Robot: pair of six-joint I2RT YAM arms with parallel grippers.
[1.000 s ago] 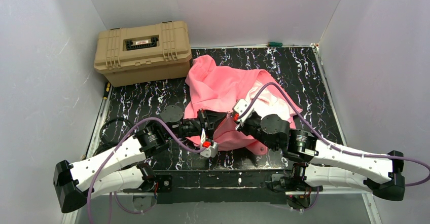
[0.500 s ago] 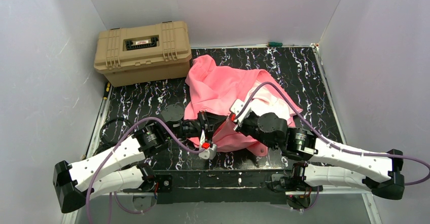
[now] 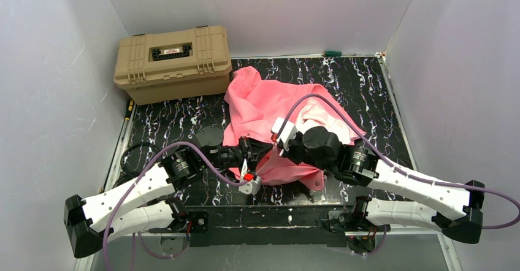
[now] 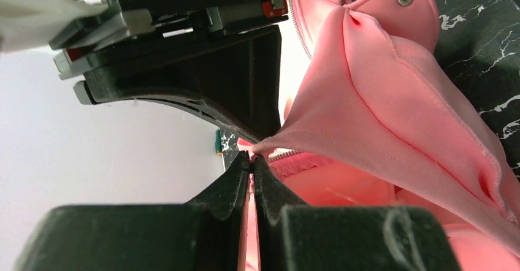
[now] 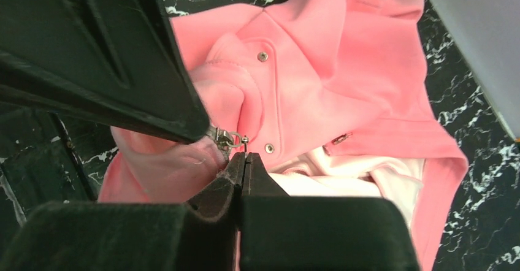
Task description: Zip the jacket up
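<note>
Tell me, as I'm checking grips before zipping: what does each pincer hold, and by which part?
Left pincer pinches the jacket at its front edge beside the zipper teeth. Right pincer is shut at the metal zipper pull, seemingly on its tab.

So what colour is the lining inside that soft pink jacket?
Pale pink lining, lighter than the soft salmon-pink fabric jacket; clearest in the right wrist view.

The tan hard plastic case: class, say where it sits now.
In the top view, the tan hard plastic case sits at the far left corner of the black marbled table, just left of the salmon-pink fabric jacket.
</note>
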